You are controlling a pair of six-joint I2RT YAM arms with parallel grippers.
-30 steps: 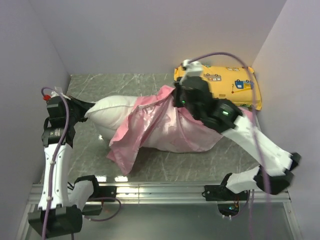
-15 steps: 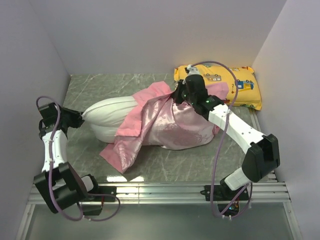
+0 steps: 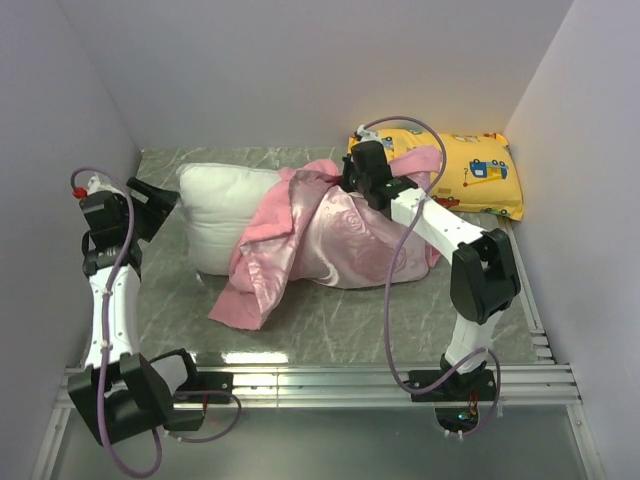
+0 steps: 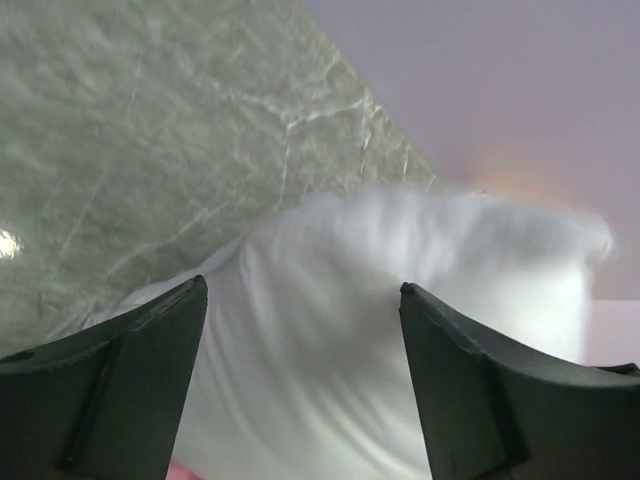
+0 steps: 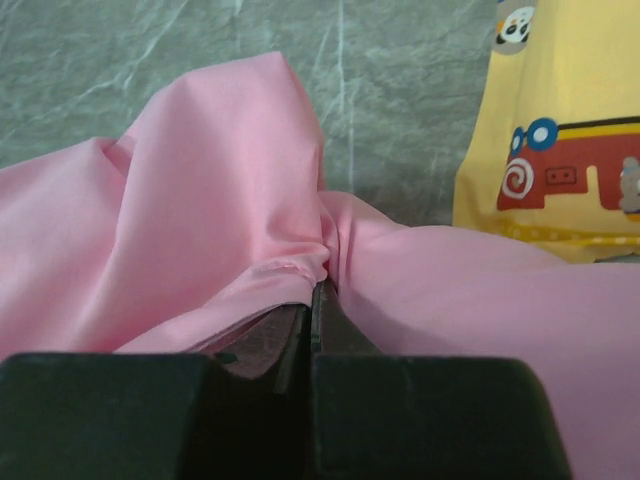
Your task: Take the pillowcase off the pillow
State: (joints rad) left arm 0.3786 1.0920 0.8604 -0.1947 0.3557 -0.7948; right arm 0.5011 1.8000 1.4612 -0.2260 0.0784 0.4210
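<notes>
– Two arms, and each had one side of it. Where did the large plain white stuffed pillow (image 3: 212, 215) lie?

– Across the grey-green marbled bench (image 3: 330, 325), with its long axis running left to right. Its bare white end pointed at the left arm. The other end was inside the shiny pink satin pillowcase (image 3: 345, 245), which was rucked up around the middle, with a matte pink flap spilling onto the bench at the near side.

– And the right fingers (image 5: 316, 300)?

– Pressed together on a gathered fold of pink fabric at the middle of the case's back edge, just beside the small yellow vehicle-print pillow (image 3: 475, 170). The wrist view showed the cloth puckering into the pinch.

– The left fingers (image 4: 130, 390)?

– Spread wide, holding nothing. The white end sat straight ahead of them, framed between the two tips. That view was blurred, so I couldn't tell whether they touched it.

– So what did the next move turn on?

– On that axis, in my judgement. The case would slide off toward the right, along the pillow's length, and the left arm was plainly the nearer one to the bare end. Closing there would anchor the pillow against the pull. Without that, pillow and case would likely drag together.

– Progress?

– Roughly half uncovered, I'd say.
</notes>
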